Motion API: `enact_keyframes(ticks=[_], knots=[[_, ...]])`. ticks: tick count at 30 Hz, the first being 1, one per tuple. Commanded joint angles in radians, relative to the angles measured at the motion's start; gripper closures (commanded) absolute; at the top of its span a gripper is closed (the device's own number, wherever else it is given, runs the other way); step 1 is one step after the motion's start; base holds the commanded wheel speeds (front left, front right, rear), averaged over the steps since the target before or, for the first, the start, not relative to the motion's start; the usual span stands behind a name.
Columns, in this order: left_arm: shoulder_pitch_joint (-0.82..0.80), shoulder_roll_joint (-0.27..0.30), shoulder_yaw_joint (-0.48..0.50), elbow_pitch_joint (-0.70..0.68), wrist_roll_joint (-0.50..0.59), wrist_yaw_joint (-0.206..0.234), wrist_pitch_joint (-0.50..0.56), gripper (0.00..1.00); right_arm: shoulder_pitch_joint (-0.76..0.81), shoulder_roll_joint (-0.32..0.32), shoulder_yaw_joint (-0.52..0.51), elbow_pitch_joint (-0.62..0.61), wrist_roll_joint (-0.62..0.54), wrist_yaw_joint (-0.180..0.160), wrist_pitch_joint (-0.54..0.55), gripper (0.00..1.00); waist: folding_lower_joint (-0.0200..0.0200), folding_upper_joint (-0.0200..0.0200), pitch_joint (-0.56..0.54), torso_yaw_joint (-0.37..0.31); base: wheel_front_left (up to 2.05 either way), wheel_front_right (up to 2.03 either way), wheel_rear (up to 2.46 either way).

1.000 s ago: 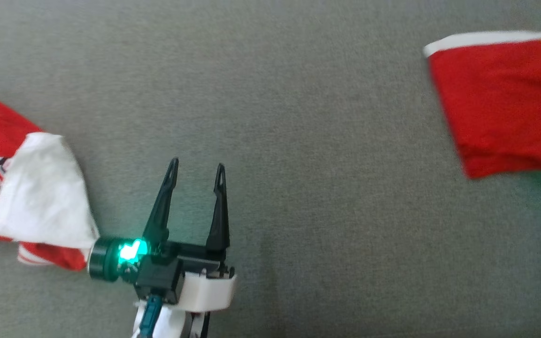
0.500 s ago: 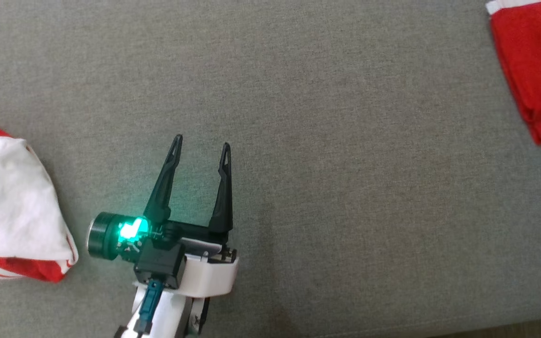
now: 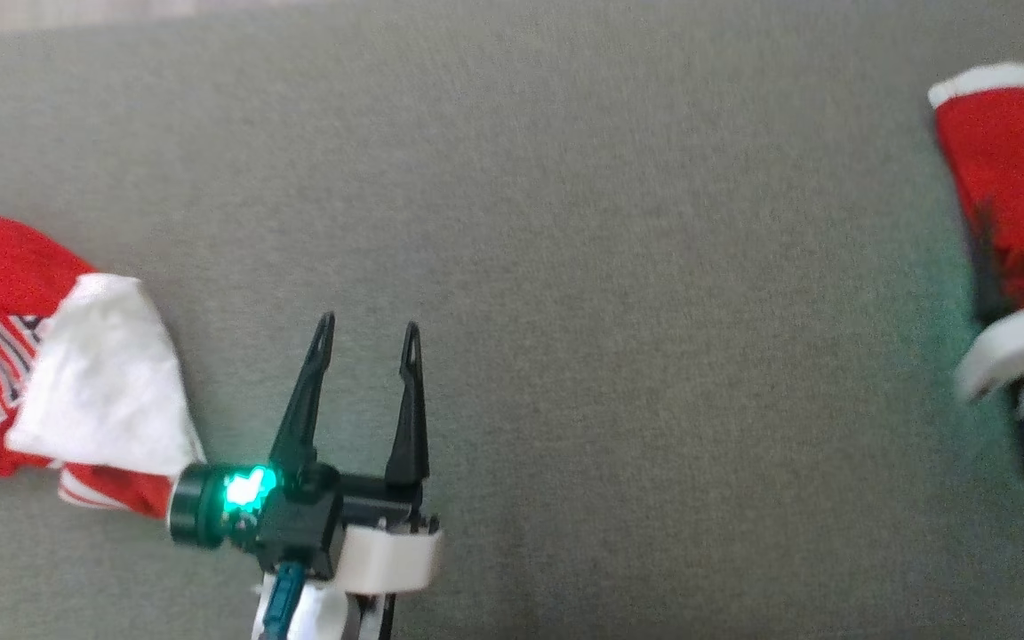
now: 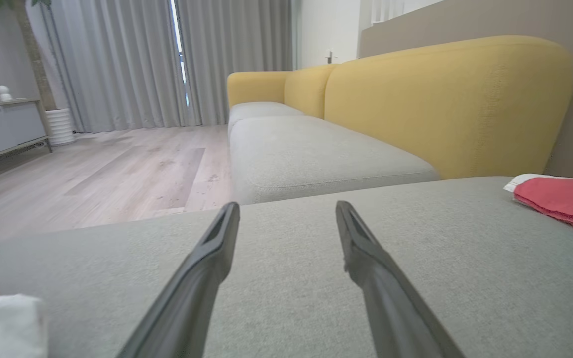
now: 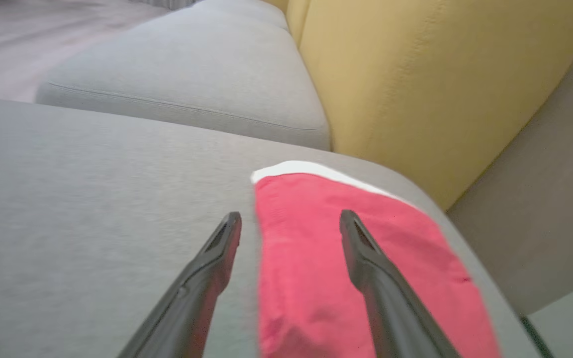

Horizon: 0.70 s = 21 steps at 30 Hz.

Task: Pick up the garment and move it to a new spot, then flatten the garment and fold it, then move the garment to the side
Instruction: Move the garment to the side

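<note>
Folded red garment (image 3: 1019, 151) with a white band along its far edge. Lies flat as a compact, layered rectangle at the far right of the grey cushion (image 3: 565, 267), close to the cushion's right edge. Stacked fold edges show along the left side. Smooth on top, slightly rumpled at the near end.

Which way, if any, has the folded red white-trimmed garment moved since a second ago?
Yes, rightward: the folded red white-trimmed garment lies farther from the crumpled red-and-white garment on the grey cushion than a second ago.
</note>
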Motion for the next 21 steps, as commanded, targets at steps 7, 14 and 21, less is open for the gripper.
enact_keyframes(ticks=[7,14,21], knots=[[0.068,0.000,0.044,0.020,-0.075,0.023,-0.005,0.00,0.220,0.116,0.130,-0.132,0.115,-0.001,-0.046,0.00,0.0001,0.0000,-0.182,0.080,0.00,0.00,0.00],[0.138,0.000,0.076,0.045,-0.138,0.021,-0.005,0.00,0.387,0.188,0.184,-0.287,0.223,-0.001,-0.051,0.00,0.0001,0.0000,-0.291,0.111,0.00,0.00,0.00],[0.196,0.000,0.121,-0.001,-0.127,0.012,-0.005,0.00,0.542,0.212,0.158,-0.494,0.281,-0.001,-0.051,0.00,0.0001,0.0000,-0.359,0.128,0.00,0.00,0.00]])
